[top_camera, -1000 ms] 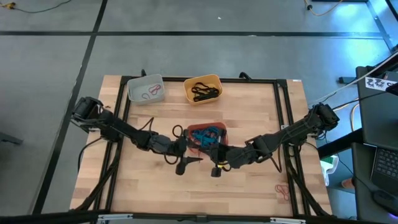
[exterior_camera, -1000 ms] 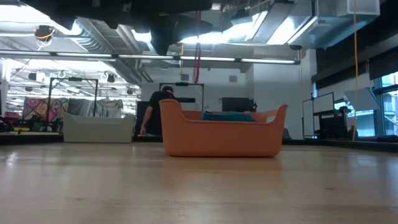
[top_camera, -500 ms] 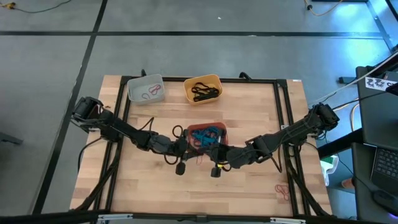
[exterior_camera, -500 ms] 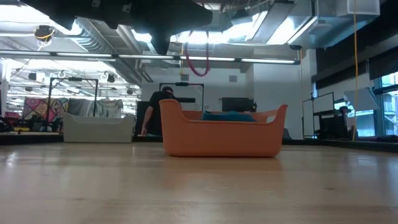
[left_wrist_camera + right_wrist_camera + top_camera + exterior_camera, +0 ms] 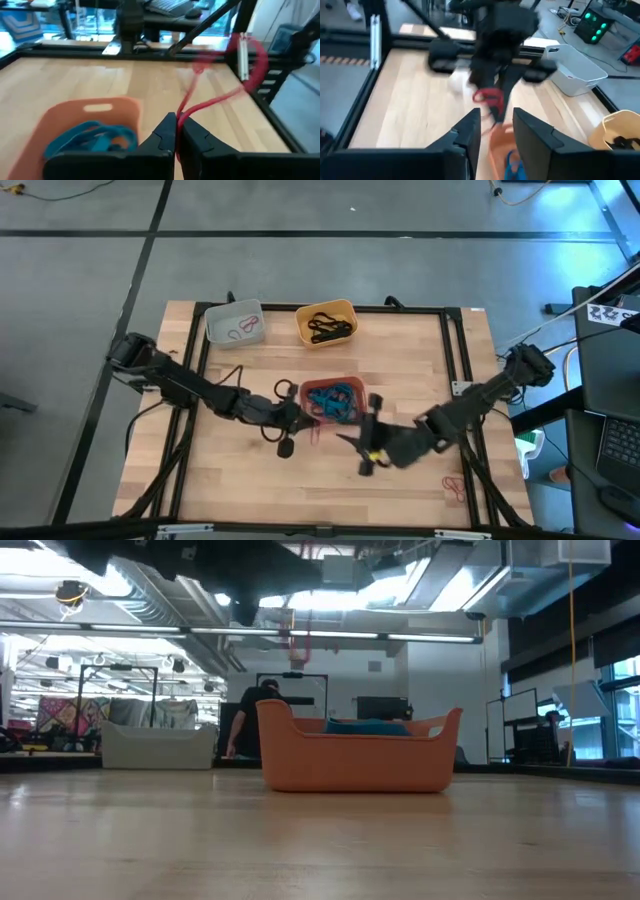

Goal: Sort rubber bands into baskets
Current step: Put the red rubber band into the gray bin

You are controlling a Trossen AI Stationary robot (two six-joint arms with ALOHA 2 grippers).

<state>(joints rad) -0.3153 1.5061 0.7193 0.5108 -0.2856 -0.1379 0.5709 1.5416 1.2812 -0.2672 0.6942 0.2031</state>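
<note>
**Red band pinched above the table beside the salmon tub**

A red rubber band (image 5: 235, 75) hangs as a stretched loop from the left gripper (image 5: 176, 131), whose two fingers are pressed together on the strand. The loop trails forward from the fingertips, clear of the wood. Judging by the contents of the tubs, red bands belong in the pale grey basket (image 5: 235, 323), which holds red loops and stands at the table's far edge, well apart from this gripper. The salmon basket (image 5: 335, 402) just beside the left gripper holds a tangle of teal bands (image 5: 92, 140). The yellow-orange basket (image 5: 327, 322) holds black ones.

The right gripper (image 5: 362, 450) sits near the salmon basket's other side, fingers spread and holding nothing. A lone red band (image 5: 455, 486) lies near the table's right front corner.
</note>
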